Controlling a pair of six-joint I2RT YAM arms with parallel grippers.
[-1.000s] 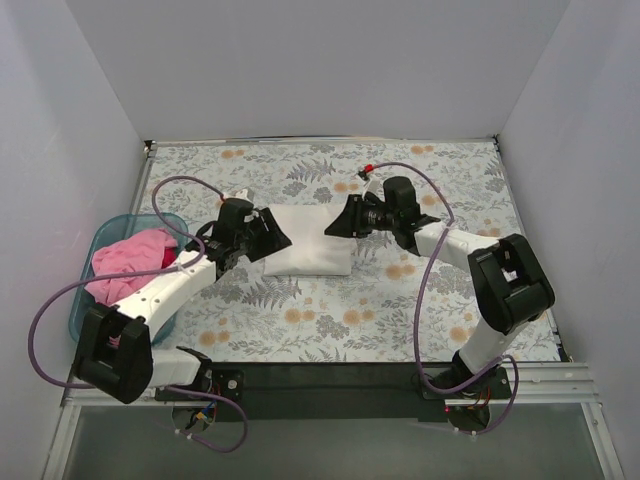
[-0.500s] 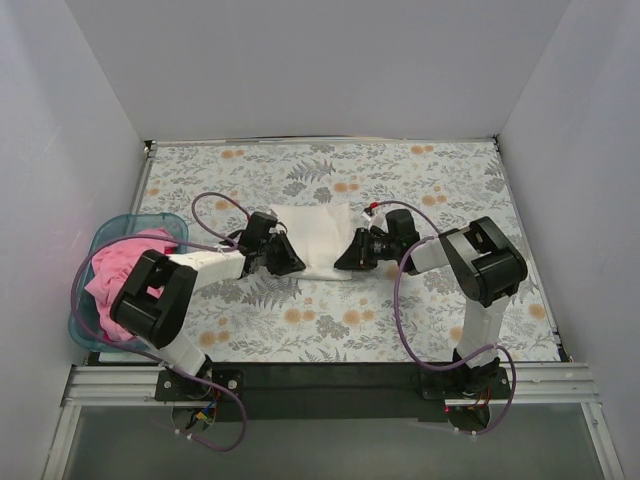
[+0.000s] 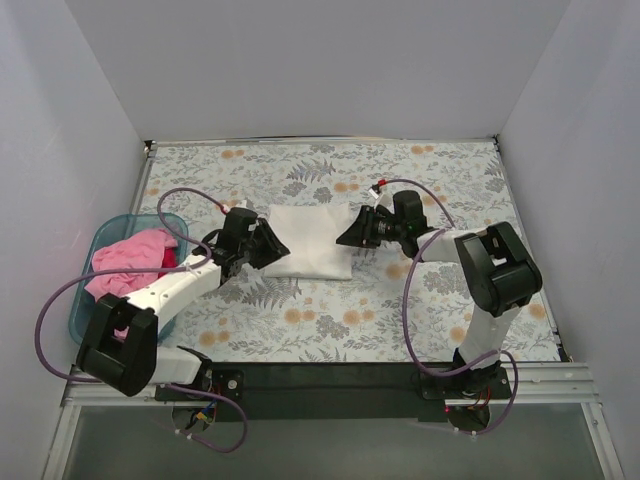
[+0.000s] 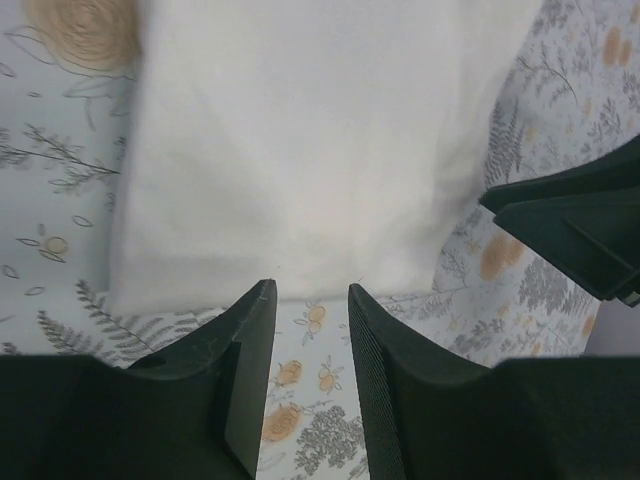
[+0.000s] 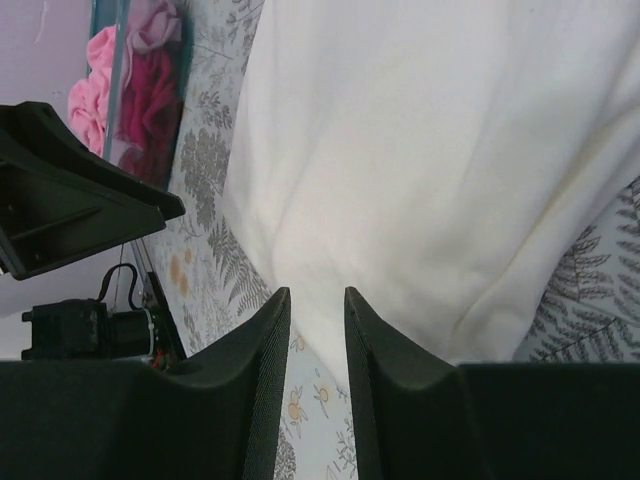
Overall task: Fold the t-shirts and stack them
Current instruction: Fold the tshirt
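Right at the near edge, the black mounting rail [image 3: 330, 378] carries both arm bases. From there the white-and-black left arm [image 3: 165, 290] reaches out low over the pale floral-print worktop [image 3: 330, 310], and the white-and-black right arm [image 3: 495, 275] bends inward from its own side.

Off to the left, at the worktop's edge, sits the translucent teal plastic basket [image 3: 120, 221]. The crumpled pink fabric t-shirt [image 3: 128, 262] is heaped inside it, rising above the rim, and the left arm passes just beside that basket.

Centre stage: the white fabric t-shirt [image 3: 310, 245], folded into a neat rectangle, lies flat on the worktop between the two tools. The left pincer [image 4: 310, 290] is at the shirt's left edge, its black ribbed fingers [image 4: 245, 350] a narrow gap apart with nothing between them. Only floral print shows through the gap, with the white cloth just past the tips. The right pincer [image 5: 316, 292] faces it from the opposite edge, fingers likewise slightly apart and gripping nothing, tips poised over the shirt's border. Each wrist camera catches the other pincer's black housing across the shirt.

Beyond the shirt, more floral worktop runs to the plain white walls [image 3: 330, 70] that box in the far side and both flanks.
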